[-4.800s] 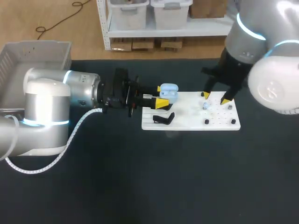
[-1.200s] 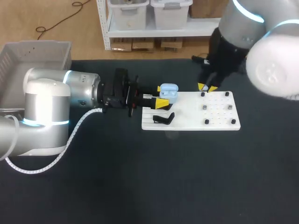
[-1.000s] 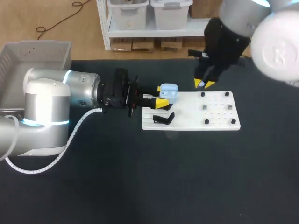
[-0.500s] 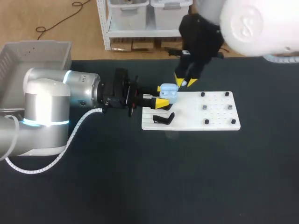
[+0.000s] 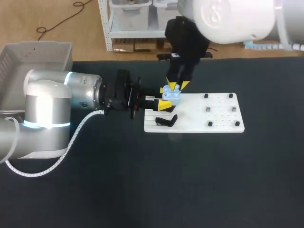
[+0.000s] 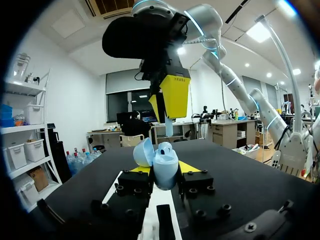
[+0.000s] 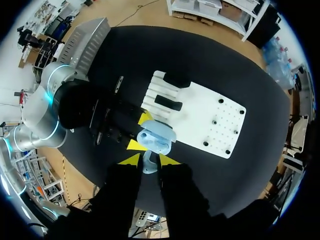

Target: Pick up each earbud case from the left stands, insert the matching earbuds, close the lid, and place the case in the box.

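Pale blue earbud case (image 6: 165, 167), lid open, sits clamped between the yellow tips of the left gripper (image 5: 164, 98). Directly above it hangs the right gripper (image 5: 176, 86), narrowly pinching a pale blue earbud (image 7: 149, 164) just over the case's open mouth. A white board (image 5: 223, 118) lies below.

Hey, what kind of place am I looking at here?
Probably a robotics lab test bench: over a black table, the left gripper holds an open blue earbud case, the right gripper an earbud above it, at a white pegged fixture plate.
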Controlling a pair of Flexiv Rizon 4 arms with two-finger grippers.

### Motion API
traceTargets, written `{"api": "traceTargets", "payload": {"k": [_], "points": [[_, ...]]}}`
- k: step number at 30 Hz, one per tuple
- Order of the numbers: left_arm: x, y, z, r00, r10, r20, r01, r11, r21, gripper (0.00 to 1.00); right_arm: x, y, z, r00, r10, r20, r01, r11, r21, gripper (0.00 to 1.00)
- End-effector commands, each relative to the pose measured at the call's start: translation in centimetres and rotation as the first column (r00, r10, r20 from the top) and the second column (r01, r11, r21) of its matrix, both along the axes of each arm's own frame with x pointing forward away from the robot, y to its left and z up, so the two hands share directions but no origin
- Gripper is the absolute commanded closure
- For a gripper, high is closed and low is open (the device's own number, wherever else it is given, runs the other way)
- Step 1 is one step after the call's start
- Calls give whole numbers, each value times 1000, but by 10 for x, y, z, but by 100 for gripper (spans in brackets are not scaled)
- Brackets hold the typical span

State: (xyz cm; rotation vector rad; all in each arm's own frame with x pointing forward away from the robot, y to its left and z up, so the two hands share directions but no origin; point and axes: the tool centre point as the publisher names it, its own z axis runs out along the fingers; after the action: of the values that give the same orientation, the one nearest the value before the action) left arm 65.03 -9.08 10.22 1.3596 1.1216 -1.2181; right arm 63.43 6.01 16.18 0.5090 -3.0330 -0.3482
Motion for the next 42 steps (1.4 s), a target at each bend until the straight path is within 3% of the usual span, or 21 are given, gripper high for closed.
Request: {"api": "traceTargets", "payload": {"k": [1,42], "points": [[-1,0,0,1000,4,2,-4,1000,-1,100,2,6,-2,1000,10,1,-10,1000,-17,100],[-1,0,0,1000,4,2,-4,1000,-1,100,9,11,-18,1000,19,24,-18,998,-64,100]]}}
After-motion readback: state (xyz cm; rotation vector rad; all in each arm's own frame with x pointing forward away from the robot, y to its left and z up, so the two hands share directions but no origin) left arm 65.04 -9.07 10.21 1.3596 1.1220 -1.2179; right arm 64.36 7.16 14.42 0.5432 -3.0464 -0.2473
